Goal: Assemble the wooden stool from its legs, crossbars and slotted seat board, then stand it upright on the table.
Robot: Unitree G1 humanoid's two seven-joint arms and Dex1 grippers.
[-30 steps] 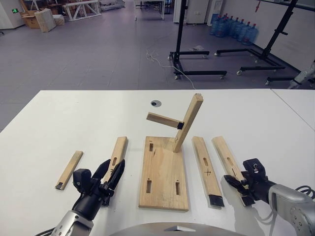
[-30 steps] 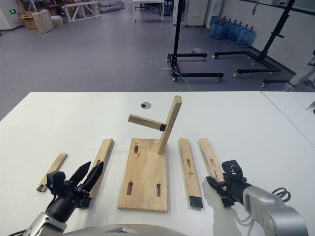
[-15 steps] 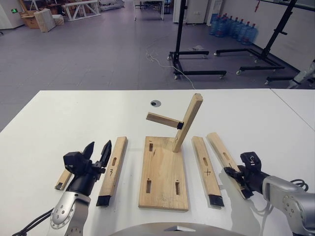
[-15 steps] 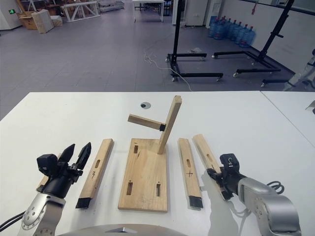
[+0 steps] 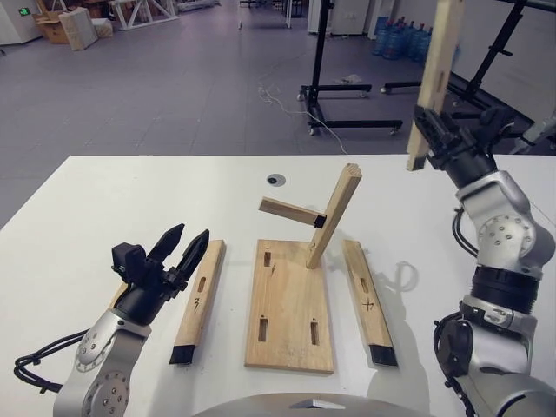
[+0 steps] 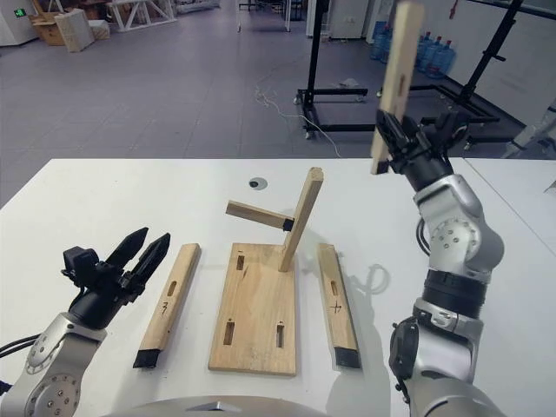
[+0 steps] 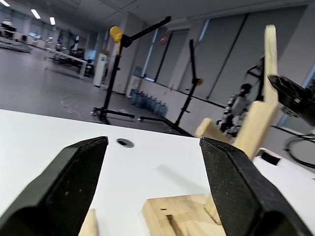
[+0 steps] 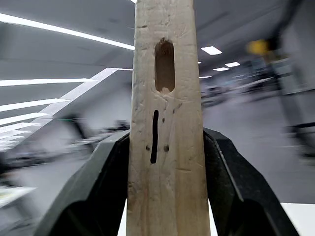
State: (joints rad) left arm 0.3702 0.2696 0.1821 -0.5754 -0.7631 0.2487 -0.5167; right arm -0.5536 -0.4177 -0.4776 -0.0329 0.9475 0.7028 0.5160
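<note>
The slotted seat board (image 5: 288, 306) lies flat mid-table. One leg (image 5: 334, 213) stands tilted in its far right slot, with a crossbar (image 5: 287, 211) sticking out to the left. Two more legs lie flat, one on each side of the board (image 5: 200, 300) (image 5: 367, 300). My right gripper (image 5: 430, 135) is raised high over the table's right side, shut on the lower end of a fourth leg (image 5: 437, 61) that points up; in the right wrist view the leg (image 8: 167, 123) sits between both fingers (image 8: 101, 191). My left gripper (image 5: 178, 252) is open, just left of the left leg.
The white table (image 5: 130, 200) has a round cable hole (image 5: 275, 181) behind the board. Black wheeled racks (image 5: 347, 95) stand on the floor beyond the far edge. A second white table (image 5: 534, 174) adjoins on the right.
My right gripper has lifted the rightmost leg off the table and swung it up high, now upright. My left gripper has shifted slightly and stays open.
</note>
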